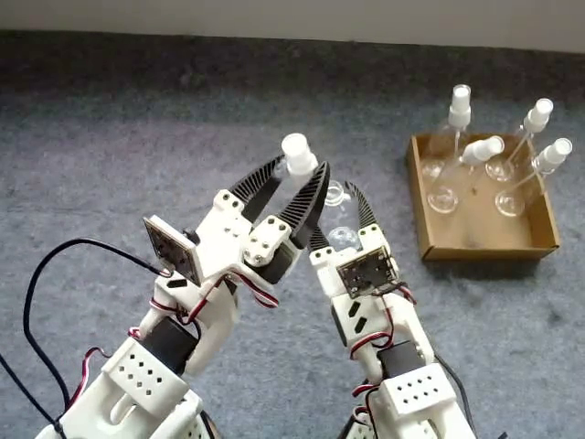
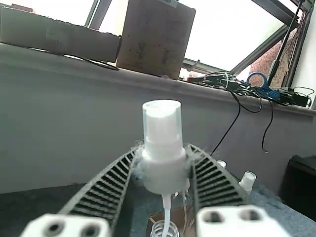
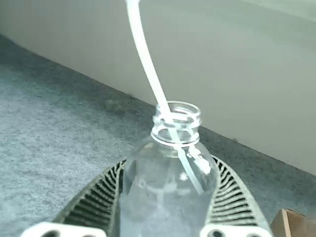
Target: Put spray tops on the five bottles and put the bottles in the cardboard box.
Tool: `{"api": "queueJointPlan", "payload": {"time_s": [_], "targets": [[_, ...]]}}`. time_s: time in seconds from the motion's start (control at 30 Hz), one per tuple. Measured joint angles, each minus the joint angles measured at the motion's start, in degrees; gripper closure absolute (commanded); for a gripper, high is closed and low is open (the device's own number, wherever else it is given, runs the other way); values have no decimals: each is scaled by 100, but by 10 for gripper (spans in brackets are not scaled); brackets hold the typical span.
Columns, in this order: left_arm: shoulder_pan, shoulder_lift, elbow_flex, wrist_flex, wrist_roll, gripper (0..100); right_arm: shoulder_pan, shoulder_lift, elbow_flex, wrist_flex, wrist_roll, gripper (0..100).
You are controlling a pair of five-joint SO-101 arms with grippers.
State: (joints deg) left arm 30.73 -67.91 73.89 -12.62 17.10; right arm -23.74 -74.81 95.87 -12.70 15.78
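Clenched in my left claw sits a spray top, its tube inside the bottle. My right claw grasps that bottle.

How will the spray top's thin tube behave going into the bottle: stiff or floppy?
Probably bendy: the tube looks thin and curves slightly towards the bottle neck, so it may flex against the rim. The spray top itself looks like light, rigid plastic, gripped in the left claw.
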Motion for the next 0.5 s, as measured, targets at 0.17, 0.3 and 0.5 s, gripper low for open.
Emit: {"api": "queueJointPlan", "payload": {"time_s": [0.17,0.3,0.5], "targets": [[114,0,0,0,44,991,0,0,0,0,-44,886],[158,290,-26,0,44,991,0,0,0,0,44,886],[167,1424,-422,9,44,991,9,0,0,0,404,886]]}}
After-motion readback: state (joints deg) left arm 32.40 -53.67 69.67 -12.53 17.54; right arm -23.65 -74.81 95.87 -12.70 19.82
